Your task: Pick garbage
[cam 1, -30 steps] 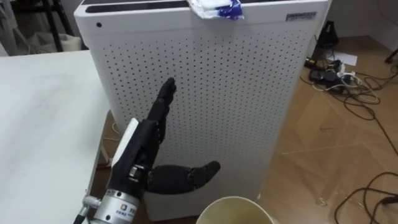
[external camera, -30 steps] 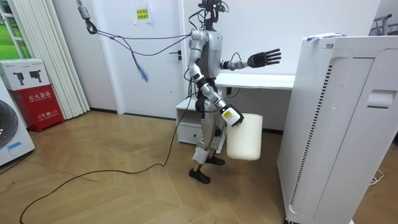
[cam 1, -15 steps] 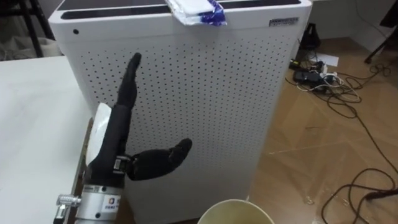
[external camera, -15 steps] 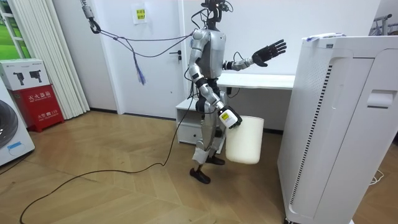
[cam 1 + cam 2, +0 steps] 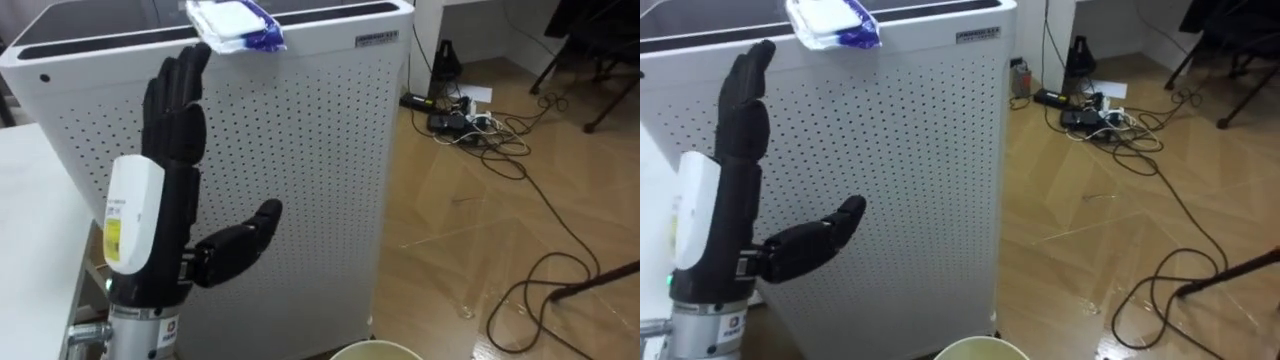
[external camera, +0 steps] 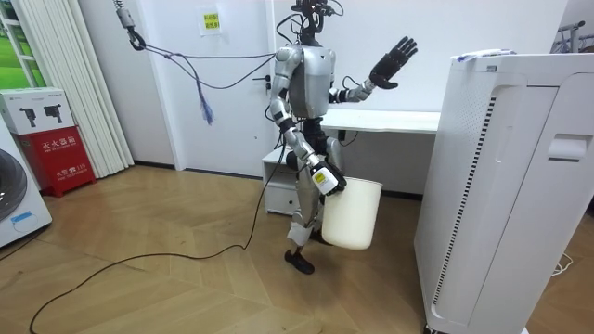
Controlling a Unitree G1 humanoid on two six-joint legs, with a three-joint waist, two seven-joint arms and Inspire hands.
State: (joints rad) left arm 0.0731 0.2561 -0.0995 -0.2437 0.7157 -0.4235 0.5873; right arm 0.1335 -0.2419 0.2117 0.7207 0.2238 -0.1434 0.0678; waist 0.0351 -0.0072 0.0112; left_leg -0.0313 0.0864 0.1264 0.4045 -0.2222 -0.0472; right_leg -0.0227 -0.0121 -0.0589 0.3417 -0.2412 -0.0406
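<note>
Rim of a cream bin (image 5: 375, 350) curves along the bottom edge of the eye views, closest to the robot. In the room view this bin hangs low at the robot's side from the right hand (image 6: 323, 179); that hand is closed on it. Above the rim, the left hand (image 5: 168, 190) is raised upright with its back to the camera, fingers straight and close together, thumb stretched out sideways, holding nothing. Just behind it stands a tall white appliance (image 5: 300, 150) with a perforated front. A white table (image 5: 30, 230) lies at the robot's left. On the appliance's top, near the front edge, lies the garbage: a crumpled white and blue wrapper (image 5: 235, 25). The fingertips reach about level with the top edge, beside the wrapper and apart from it. Farther off, to the right of the appliance, black cables (image 5: 470, 120) are strewn on the wooden floor (image 5: 480, 250).
</note>
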